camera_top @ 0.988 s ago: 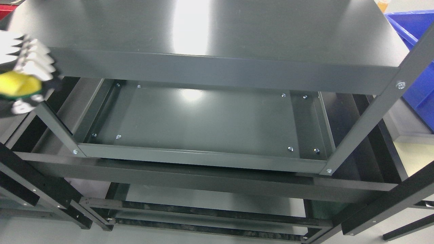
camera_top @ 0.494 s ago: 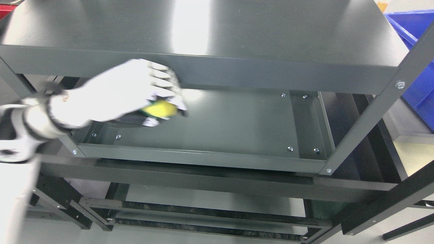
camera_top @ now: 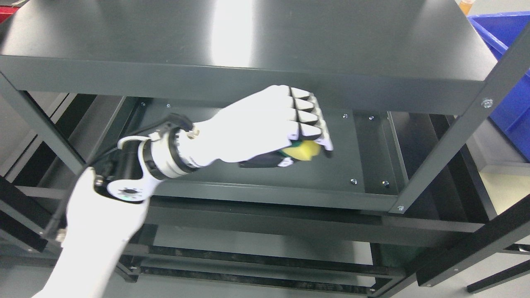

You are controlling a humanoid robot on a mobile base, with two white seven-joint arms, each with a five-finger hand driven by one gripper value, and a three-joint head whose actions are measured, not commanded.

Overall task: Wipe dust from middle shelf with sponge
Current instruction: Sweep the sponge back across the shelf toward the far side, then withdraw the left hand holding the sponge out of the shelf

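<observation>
At the far left, a grey upright post of the rack ran down from the top shelf's front corner. The left arm came in from the lower left corner, white-sleeved, with a black cable along its outer edge and a jointed wrist of white and black rings sitting just in front of the middle shelf's front lip. Beyond the wrist, the left hand was still in front of the shelves, knuckles up, across from the right-of-centre part of the tray. Its fingers were curled down and closed around the yellow sponge, whose green edge showed just under the knuckles; the thumb lay beneath it. The sponge was held in the air, clear of the middle shelf's dark surface. Further right, screw heads dotted the tray near its right wall. At the far right, a slanting grey post crossed the view, and behind it stood a blue bin.
</observation>
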